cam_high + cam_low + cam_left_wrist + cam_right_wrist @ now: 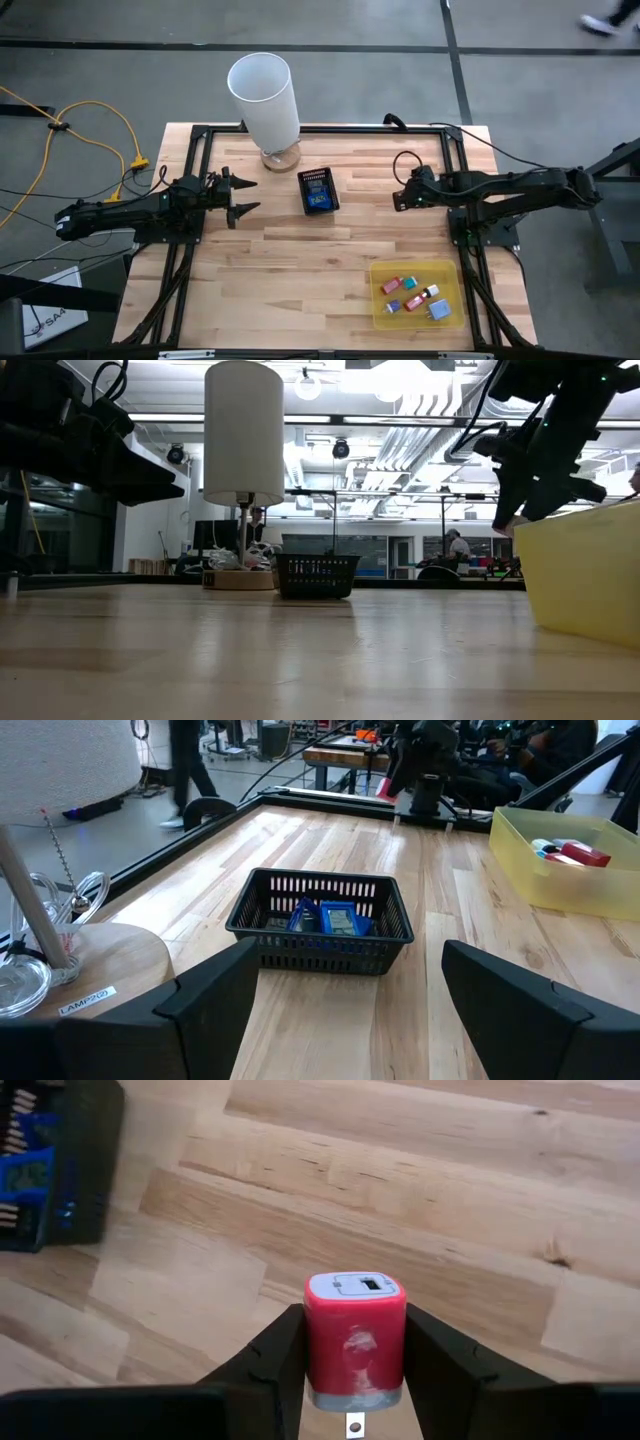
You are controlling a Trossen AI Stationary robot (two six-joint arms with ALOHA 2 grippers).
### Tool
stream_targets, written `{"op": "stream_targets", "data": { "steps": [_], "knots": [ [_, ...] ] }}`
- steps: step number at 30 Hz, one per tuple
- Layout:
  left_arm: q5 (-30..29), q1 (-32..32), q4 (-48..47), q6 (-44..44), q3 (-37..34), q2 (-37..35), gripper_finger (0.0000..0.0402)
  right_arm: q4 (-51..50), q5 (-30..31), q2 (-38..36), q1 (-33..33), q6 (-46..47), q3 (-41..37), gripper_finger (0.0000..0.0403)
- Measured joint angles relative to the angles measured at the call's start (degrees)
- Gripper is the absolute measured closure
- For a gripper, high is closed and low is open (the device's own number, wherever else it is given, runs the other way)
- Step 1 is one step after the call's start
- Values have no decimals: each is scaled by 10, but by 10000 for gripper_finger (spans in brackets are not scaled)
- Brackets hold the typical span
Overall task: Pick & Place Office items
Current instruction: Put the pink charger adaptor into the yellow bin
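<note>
My right gripper (400, 196) hangs over the table's right half, between the black mesh box (318, 191) and the yellow tray (417, 293). It is shut on a red block (355, 1342) with a pale grey end face. Several small office items lie in the tray: red (391, 285), purple (394, 306) and pale blue (438, 311) pieces. Blue pieces (330, 918) lie in the mesh box. My left gripper (240, 198) waits open at the left, pointing level toward the box, with nothing between its fingers. My right gripper pinches the red block by two opposite side faces (315, 1350) between its two fingers. The fingers (440, 1360) slant down from the table's right side. The block is lifted clear of the table, and its grey end face with the slot (357, 1286) points away from the gripper.
A white lamp (265, 95) on a round wooden base stands at the far edge, left of the mesh box. Bare wood lies across the middle and near left of the table. A black frame (195, 150) borders the table top. People move in the room beyond.
</note>
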Motion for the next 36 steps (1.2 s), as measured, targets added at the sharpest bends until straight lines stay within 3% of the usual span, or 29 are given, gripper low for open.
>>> {"op": "stream_targets", "data": {
  "steps": [13, 36],
  "knots": [
    [0, 0, 0, 0, 0, 0, 94, 113, -36, 0, 17, -128, 0, 274],
    [0, 0, 0, 0, 0, 0, 94, 234, -50, 0, 178, -218, 0, 273]
  ]
}}
